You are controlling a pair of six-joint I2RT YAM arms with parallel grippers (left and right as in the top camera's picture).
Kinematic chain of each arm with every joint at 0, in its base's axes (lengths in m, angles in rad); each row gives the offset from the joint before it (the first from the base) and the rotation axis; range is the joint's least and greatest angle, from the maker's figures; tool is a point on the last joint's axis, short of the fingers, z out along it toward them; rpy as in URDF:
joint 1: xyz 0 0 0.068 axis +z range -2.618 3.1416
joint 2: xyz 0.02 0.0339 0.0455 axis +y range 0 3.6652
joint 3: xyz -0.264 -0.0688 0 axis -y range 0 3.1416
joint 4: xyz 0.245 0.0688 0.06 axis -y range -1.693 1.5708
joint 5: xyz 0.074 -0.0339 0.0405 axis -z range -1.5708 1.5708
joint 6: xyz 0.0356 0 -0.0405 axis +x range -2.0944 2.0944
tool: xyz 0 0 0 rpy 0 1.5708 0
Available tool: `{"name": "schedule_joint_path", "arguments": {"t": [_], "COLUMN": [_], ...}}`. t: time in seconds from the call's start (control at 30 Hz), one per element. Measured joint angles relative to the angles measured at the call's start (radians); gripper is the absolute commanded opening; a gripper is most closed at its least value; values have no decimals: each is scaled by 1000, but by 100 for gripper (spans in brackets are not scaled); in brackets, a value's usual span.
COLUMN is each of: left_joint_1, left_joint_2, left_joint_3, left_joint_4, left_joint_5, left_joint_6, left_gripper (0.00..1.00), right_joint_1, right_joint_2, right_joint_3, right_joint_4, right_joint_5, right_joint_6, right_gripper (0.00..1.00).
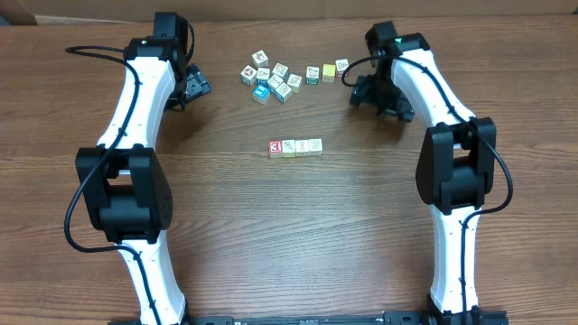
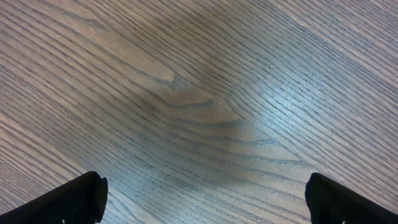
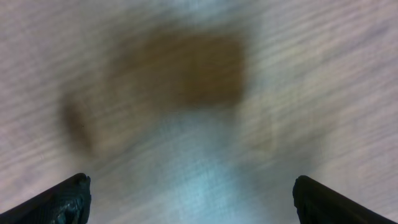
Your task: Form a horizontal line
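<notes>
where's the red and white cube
Overhead view, centre: the red-and-white cube is the left end of the row, touching a cream cube on its right.

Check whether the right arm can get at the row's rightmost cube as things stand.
Probably yes: the right gripper is open, and only bare table lies between it and the rightmost cube; the loose cubes sit farther back.
</notes>
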Motion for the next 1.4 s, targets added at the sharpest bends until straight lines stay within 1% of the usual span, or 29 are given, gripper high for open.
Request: {"name": "schedule_joint_path", "arguments": {"t": [0.23,0.43,1.4], "left_joint_1": [0,0,0], "left_joint_2": [0,0,0], "left_joint_3": [0,0,0], "left_joint_4": [0,0,0], "left_joint_5": [0,0,0], "left_joint_6": [0,0,0], "left_gripper": [100,100,100], "right_joint_1": [-7,-7,-7], "right_joint_2": [0,0,0], "right_joint_3": [0,0,0], "right_joint_4": [175,252,258], "right_joint_5": [5,6,5], "right_joint_6": [0,0,0], "right_gripper": [100,100,100]}}
